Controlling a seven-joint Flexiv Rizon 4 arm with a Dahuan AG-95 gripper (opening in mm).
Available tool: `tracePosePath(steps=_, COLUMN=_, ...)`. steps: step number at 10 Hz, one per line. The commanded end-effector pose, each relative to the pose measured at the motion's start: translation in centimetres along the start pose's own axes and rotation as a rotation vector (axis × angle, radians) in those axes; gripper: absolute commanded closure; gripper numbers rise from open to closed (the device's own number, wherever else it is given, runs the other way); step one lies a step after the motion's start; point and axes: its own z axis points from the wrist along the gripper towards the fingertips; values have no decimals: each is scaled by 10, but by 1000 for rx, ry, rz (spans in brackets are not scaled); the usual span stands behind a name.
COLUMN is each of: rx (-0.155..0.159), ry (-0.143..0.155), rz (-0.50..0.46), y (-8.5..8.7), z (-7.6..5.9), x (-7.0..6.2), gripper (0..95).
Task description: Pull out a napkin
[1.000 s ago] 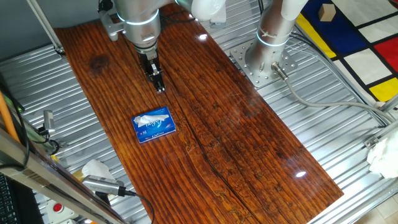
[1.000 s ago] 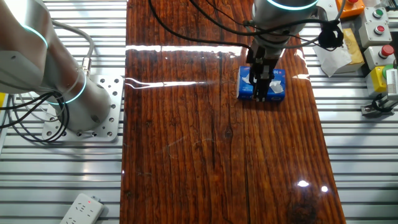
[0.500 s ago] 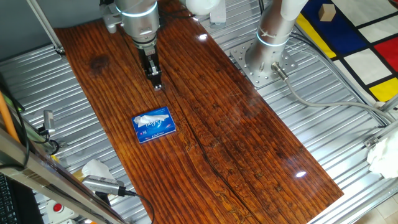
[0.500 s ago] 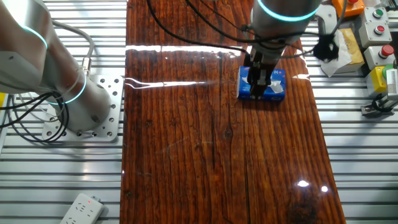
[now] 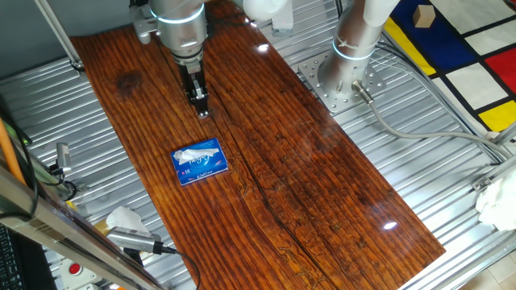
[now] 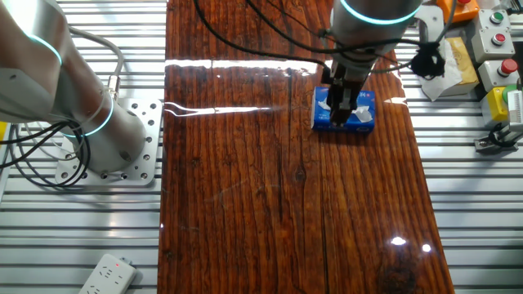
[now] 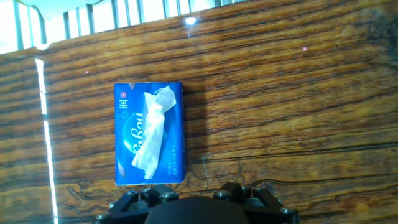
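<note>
So in one fixed view, the small blue rectangular tissue pack with white print (image 5: pixel 200 163) lies flat on the dark striped wooden tabletop (image 5: pixel 306 161), toward its left edge. A thin white paper napkin (image 5: pixel 194 153) sticks out of the pack's top slot, crumpled into a twisted strip. Up and a bit right of the pack, the black two-finger end effector (image 5: pixel 203 111) hangs off the silver arm, pointing down, clearly above the wood and apart from the pack. The fingers are partly open with nothing between them.

The other fixed view has the end effector (image 6: pixel 341 113) right over the pack (image 6: pixel 361 117), covering part of it.

Hand view: the pack (image 7: pixel 149 134) sits left of centre, the napkin (image 7: pixel 152 137) running lengthwise along it. The fingers show along the bottom edge here.
</note>
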Motion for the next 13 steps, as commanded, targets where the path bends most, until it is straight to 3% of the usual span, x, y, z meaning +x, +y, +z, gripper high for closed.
tracePosePath(steps=1, rx=-2, ry=10, rz=10, y=3, z=1, x=-6, gripper=380)
tracePosePath(steps=4, rx=-2, ry=11, rz=14, y=3, z=5, x=-9, gripper=380)
tracePosePath(steps=5, rx=-3, ry=6, rz=14, y=2, z=8, x=-10, gripper=570)
tracePosePath(steps=13, rx=-4, ry=4, rz=-6, y=-7, z=21, x=-29, gripper=570)
